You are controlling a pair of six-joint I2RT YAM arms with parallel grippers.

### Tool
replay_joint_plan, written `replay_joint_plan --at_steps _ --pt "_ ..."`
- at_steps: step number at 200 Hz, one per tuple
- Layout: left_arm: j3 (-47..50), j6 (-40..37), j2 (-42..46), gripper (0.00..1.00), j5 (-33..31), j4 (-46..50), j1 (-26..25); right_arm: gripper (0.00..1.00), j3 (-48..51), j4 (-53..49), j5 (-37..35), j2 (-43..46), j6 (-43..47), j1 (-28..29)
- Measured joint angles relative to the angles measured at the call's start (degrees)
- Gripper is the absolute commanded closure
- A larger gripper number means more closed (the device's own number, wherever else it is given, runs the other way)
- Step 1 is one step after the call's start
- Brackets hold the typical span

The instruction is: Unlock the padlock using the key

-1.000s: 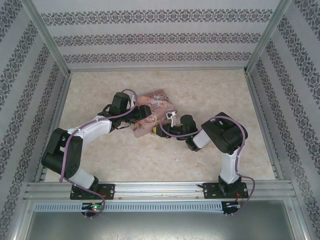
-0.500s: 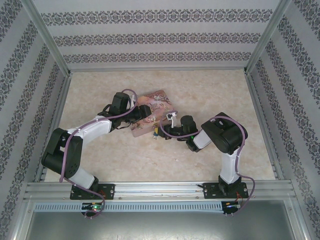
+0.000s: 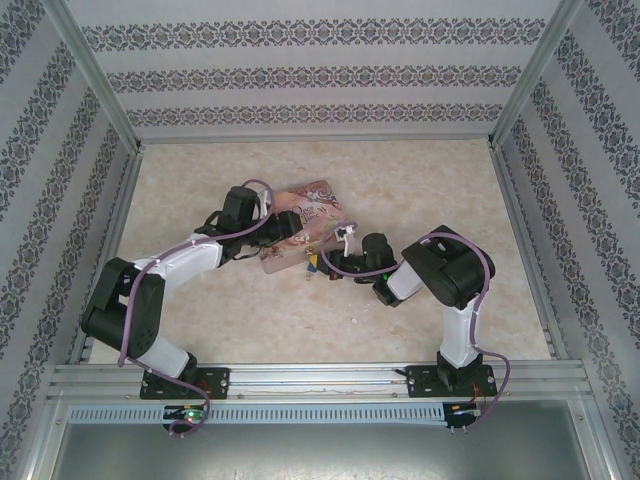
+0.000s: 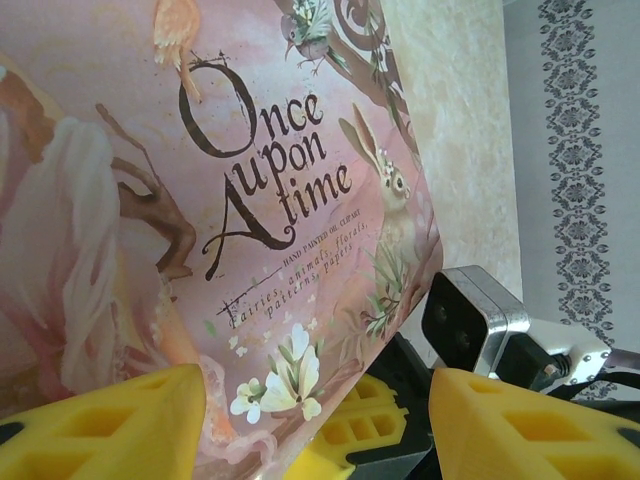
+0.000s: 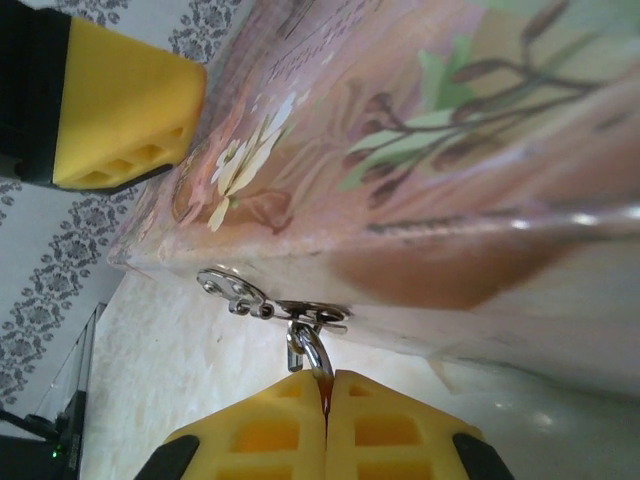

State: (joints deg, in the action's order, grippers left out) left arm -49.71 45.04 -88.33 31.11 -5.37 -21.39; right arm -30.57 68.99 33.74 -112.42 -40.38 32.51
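The padlock's thin silver shackle (image 5: 312,352) hangs from the hasp (image 5: 260,300) on the front of the pink tin (image 5: 450,150). My right gripper (image 5: 326,378) is shut on its lower end, and the padlock's body is hidden behind the yellow pads. From above, that gripper (image 3: 318,266) meets the tin (image 3: 305,215) at the middle of its front side. My left gripper (image 4: 318,385) stands open above the tin's lid. Its left finger (image 4: 100,430) is above the lid and its right finger (image 4: 530,430) is apart from the tin. The key is out of view.
The tin lies mid-table on the beige surface (image 3: 420,180), with the left gripper (image 3: 275,235) at its left side. Patterned walls and a metal frame (image 3: 520,230) close in the table. The right arm's wrist camera (image 4: 470,320) sits close to the left gripper's right finger.
My right gripper has closed on the padlock at the tin's hasp. The tin and both grippers have barely moved.
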Motion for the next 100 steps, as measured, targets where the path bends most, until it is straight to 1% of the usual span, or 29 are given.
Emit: replay_joint_plan --at_steps 24,48,100 --pt "2.0 0.5 1.2 0.39 0.0 -1.7 -0.4 1.00 1.4 1.2 -2.5 0.7 -1.7 0.0" --pt "4.0 1.9 2.3 0.39 -0.4 -4.3 -1.9 1.00 2.5 1.9 -5.2 1.4 -4.5 0.8" --pt "4.8 3.8 2.4 0.39 -1.7 -6.4 -4.5 1.00 3.5 3.6 -11.5 1.7 -11.6 2.0"
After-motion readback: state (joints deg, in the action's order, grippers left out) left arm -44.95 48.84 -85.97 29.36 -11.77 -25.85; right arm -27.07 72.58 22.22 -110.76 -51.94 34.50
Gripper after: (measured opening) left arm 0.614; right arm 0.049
